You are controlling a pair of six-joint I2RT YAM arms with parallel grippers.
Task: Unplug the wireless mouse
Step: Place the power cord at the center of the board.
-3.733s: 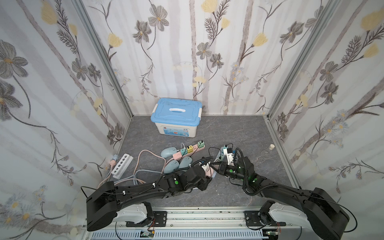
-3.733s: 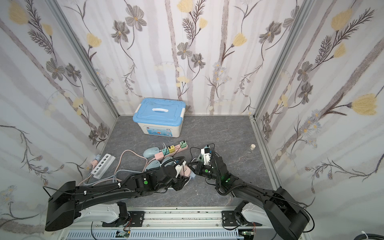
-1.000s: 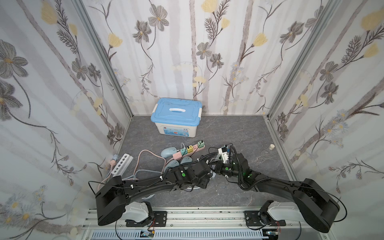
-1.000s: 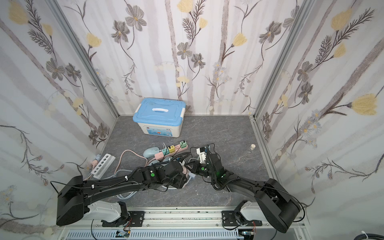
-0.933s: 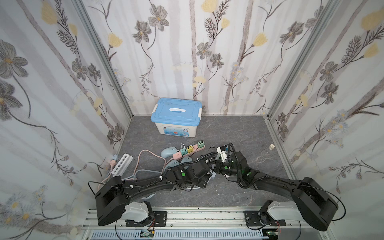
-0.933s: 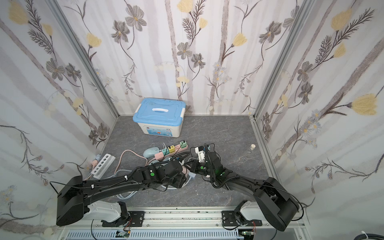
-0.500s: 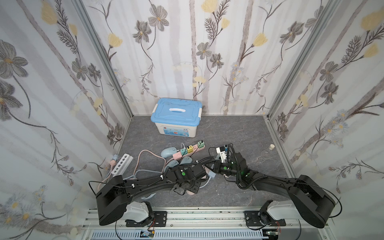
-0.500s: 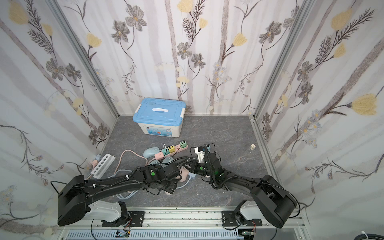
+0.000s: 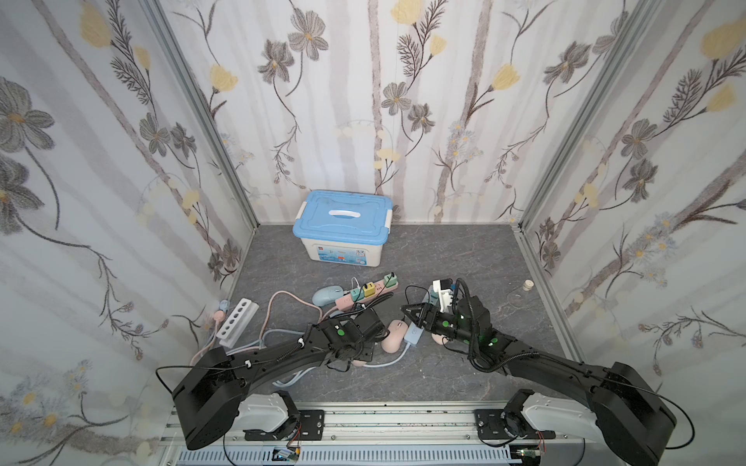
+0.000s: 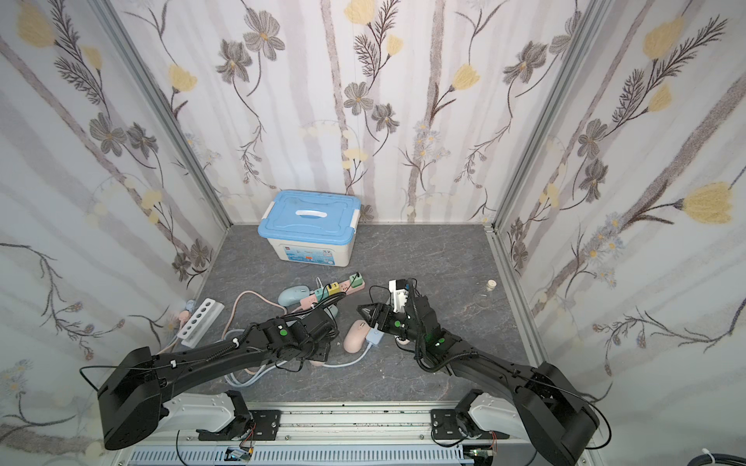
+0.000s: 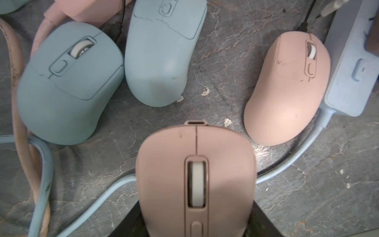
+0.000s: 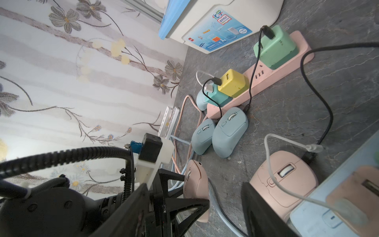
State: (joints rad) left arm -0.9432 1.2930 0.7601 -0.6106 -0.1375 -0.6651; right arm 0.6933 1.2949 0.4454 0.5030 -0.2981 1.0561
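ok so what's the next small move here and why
Probably open the left gripper and let go of the pink mouse it holds. Its charging port looks empty, the white cable's plug lies free, and the right gripper is open.

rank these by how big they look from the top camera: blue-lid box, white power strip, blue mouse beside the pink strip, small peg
Largest to smallest:
1. blue-lid box
2. white power strip
3. blue mouse
4. small peg

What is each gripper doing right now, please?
The left gripper is closed on the pink mouse.
The right gripper is open, holding nothing.
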